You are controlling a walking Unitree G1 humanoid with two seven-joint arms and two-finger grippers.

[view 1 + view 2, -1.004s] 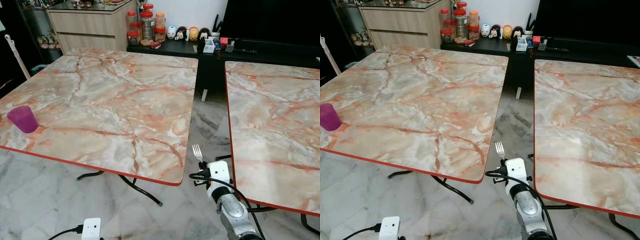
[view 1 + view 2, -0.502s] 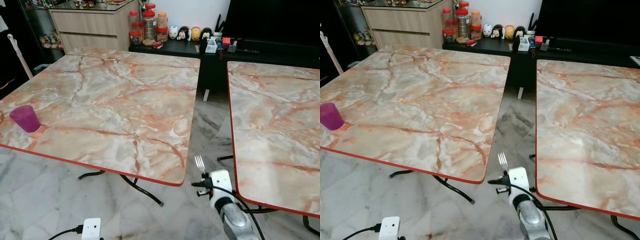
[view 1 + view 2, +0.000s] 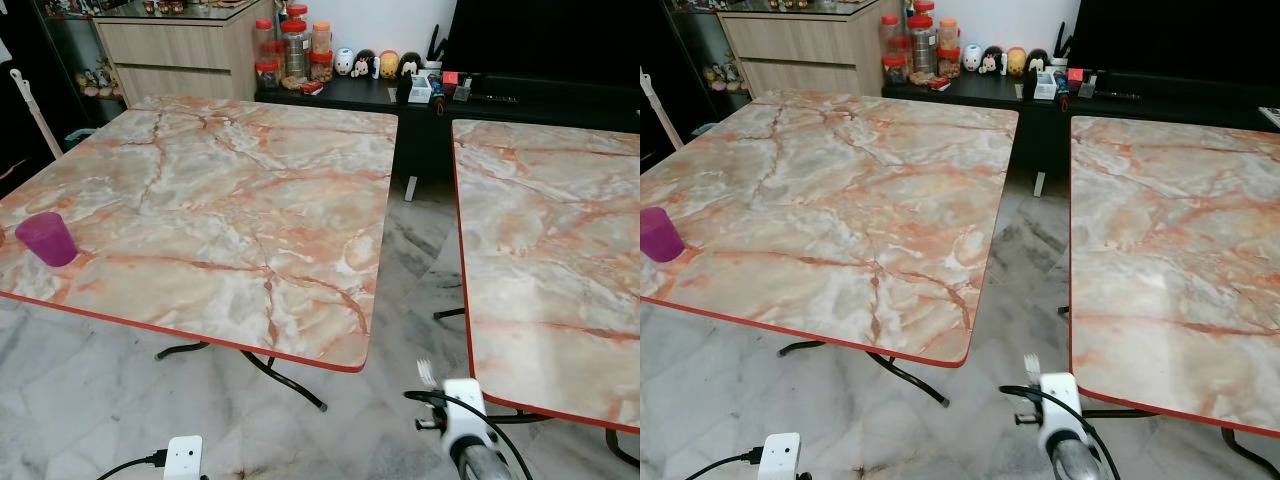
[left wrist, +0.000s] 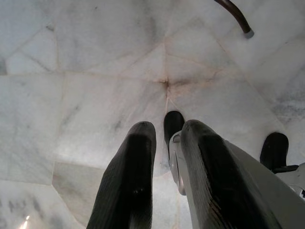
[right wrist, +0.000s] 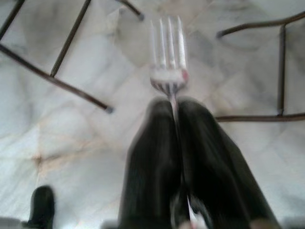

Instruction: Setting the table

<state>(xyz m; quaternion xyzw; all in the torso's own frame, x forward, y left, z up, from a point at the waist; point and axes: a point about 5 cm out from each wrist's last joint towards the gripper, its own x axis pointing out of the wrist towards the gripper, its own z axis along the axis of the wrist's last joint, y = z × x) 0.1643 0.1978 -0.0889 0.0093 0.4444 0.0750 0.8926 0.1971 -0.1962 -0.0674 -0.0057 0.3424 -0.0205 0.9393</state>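
Observation:
My right gripper (image 5: 174, 112) is shut on the handle of a silver fork (image 5: 167, 57), tines pointing away over the marble floor. From the head, the fork (image 3: 426, 372) sticks up ahead of the white wrist box (image 3: 463, 405), low in the gap between two marble-patterned tables, near the right table's (image 3: 550, 250) front corner. A purple cup (image 3: 45, 239) stands near the left edge of the left table (image 3: 220, 200). My left gripper (image 4: 167, 131) hangs over the floor, fingers a narrow gap apart with nothing between them.
A black cabinet (image 3: 350, 95) behind the tables carries jars (image 3: 293, 45) and small figurines (image 3: 375, 65). A wooden sideboard (image 3: 170, 50) stands at the back left. Black metal table legs (image 3: 285, 380) cross the floor under the left table.
My right arm has drawn back and down toward me with the fork, from beside the left table's front corner to lower in the gap. The cup has stayed put.

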